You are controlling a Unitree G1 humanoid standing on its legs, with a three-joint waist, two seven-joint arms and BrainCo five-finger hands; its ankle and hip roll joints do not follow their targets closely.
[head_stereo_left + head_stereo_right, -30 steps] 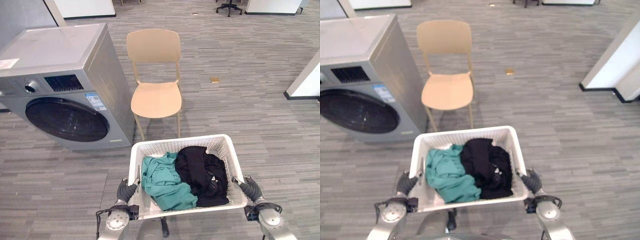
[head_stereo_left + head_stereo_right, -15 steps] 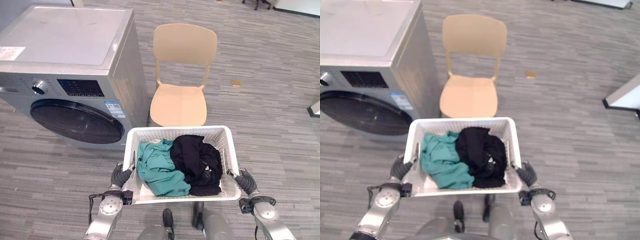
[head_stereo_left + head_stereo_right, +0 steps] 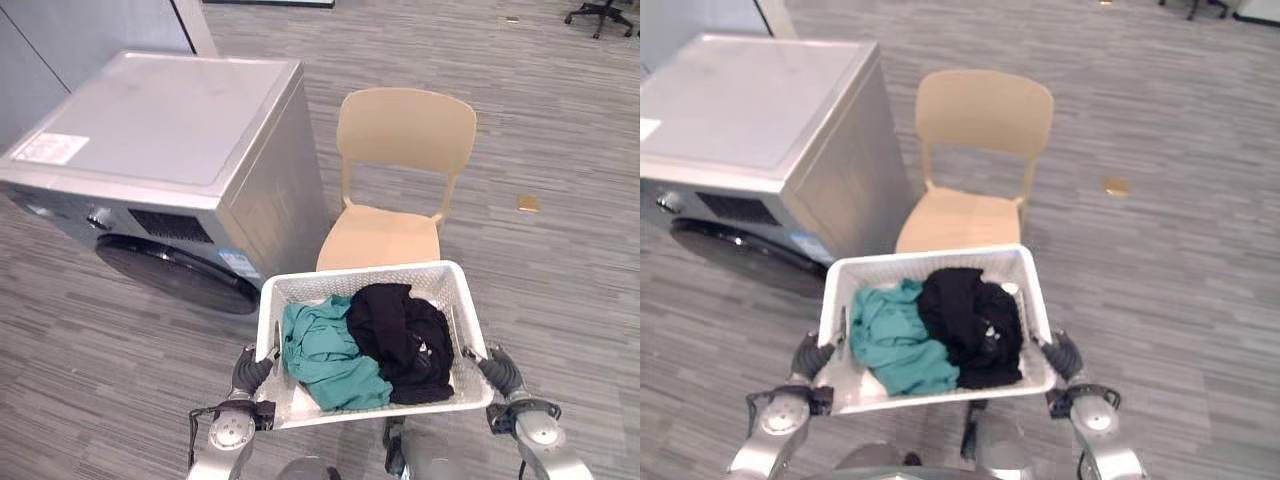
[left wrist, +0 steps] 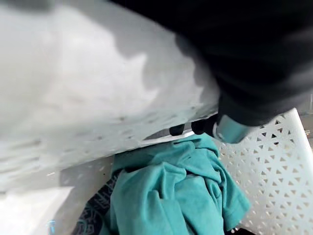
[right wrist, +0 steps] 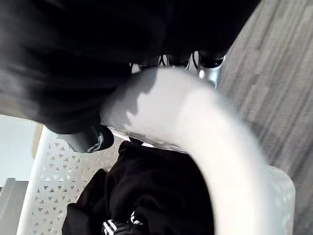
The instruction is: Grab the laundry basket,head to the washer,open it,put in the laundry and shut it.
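**Basket nears the washer**

Grey plank floor carries your washer, door shut, beside a tan chair. Both loom closer than a second ago, so your approach is nearly done. Your left hand and right hand curl round the basket rims; teal and black laundry lies inside.

Grey plank floor bears a washer beside a chair.
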